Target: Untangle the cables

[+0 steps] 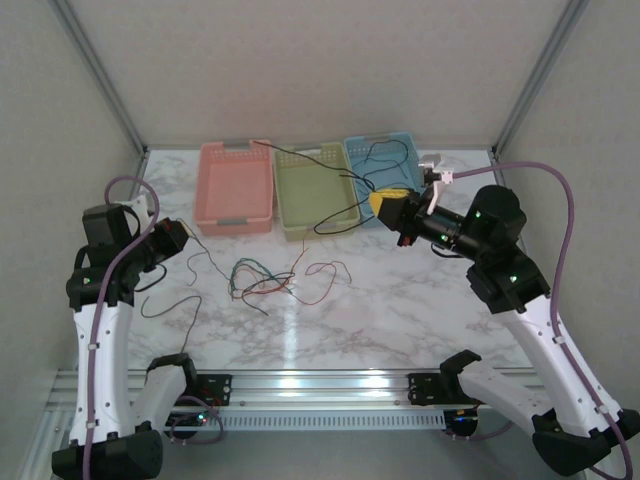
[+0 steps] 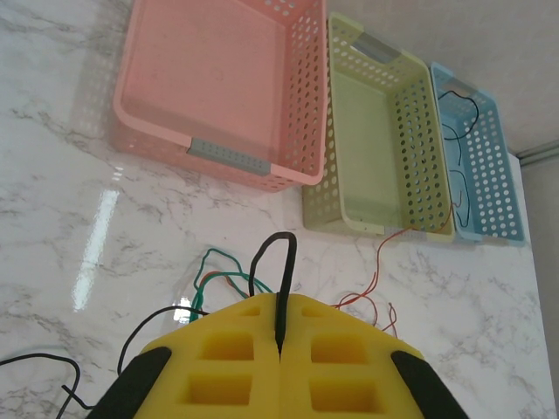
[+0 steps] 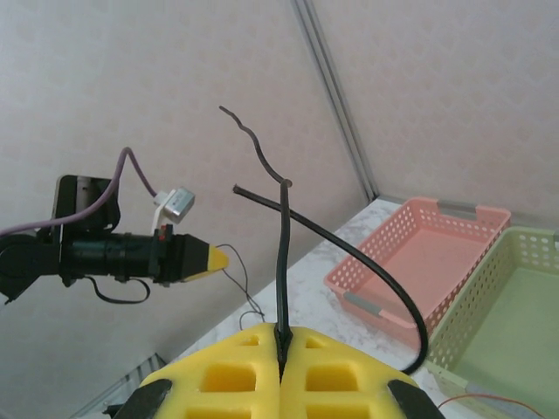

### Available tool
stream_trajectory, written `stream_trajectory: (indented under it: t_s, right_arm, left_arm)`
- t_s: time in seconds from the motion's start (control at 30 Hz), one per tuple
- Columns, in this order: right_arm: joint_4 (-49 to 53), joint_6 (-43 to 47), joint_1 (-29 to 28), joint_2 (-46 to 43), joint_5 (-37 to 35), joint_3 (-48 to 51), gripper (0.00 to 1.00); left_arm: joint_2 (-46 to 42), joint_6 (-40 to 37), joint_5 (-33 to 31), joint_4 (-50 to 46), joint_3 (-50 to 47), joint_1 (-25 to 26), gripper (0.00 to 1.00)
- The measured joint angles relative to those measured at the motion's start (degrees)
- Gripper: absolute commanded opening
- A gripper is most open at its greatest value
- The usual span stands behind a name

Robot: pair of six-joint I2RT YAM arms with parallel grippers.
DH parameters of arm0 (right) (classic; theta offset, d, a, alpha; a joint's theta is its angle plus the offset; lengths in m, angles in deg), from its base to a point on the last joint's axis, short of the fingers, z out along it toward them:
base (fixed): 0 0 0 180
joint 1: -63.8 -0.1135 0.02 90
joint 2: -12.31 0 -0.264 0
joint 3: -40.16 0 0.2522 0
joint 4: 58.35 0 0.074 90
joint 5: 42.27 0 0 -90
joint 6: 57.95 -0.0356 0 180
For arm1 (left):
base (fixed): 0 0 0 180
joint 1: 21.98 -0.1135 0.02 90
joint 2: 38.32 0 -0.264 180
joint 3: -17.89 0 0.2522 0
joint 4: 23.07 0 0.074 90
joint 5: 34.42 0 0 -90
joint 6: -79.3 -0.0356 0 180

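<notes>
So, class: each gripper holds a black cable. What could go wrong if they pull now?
1. The left gripper holds a black cable that seems to run into the green-and-red tangle; pulling may tighten it or drag the whole bundle.
2. The right gripper holds the other black cable, which crosses the green basket; it may snag on the rim or holes.

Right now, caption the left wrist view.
Left gripper shut on a black cable near the tangle; pink, green, blue baskets beyond.

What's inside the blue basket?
A black cable loops inside the blue basket. From above, the right gripper covers its near end; what lies there is hidden.
</notes>
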Motion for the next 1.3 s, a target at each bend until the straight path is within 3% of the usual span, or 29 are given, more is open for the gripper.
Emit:
stream_trajectory:
  t_s: [0.1,0.2,0.37,0.67,0.9,1.1,1.3]
  right_arm:
    - [0.1,-0.8,0.0,1.4,-3.4,-0.1,0.00]
    - [3.0,-1.6,0.0,5.0,-11.8,-1.9,0.00]
    - [7.5,-2.5,0.0,14.0,-28.9,-6.3,0.00]
    - [8.5,-1.4,0.8,34.0,-50.3,-17.2,0.00]
    - [7.8,-1.3,6.3,45.6,-52.7,-23.3,0.00]
    - [7.8,-2.2,10.9,52.4,-48.9,-25.0,0.00]
    - [8.0,-3.0,11.3,54.9,-45.6,-25.3,0.00]
  left_arm:
    - [-0.3,0.0,0.0,0.0,0.0,0.0,0.00]
    - [-0.4,0.0,0.0,0.0,0.0,0.0,0.00]
    - [-0.4,0.0,0.0,0.0,0.0,0.0,0.00]
    - [-0.4,0.0,0.0,0.0,0.0,0.0,0.00]
    - [-0.3,-0.1,-0.1,0.0,0.0,0.5,0.00]
    - [-0.3,-0.2,-0.3,-0.1,0.0,1.0,0.00]
    - [-0.3,-0.2,-0.5,-0.1,0.0,1.2,0.00]
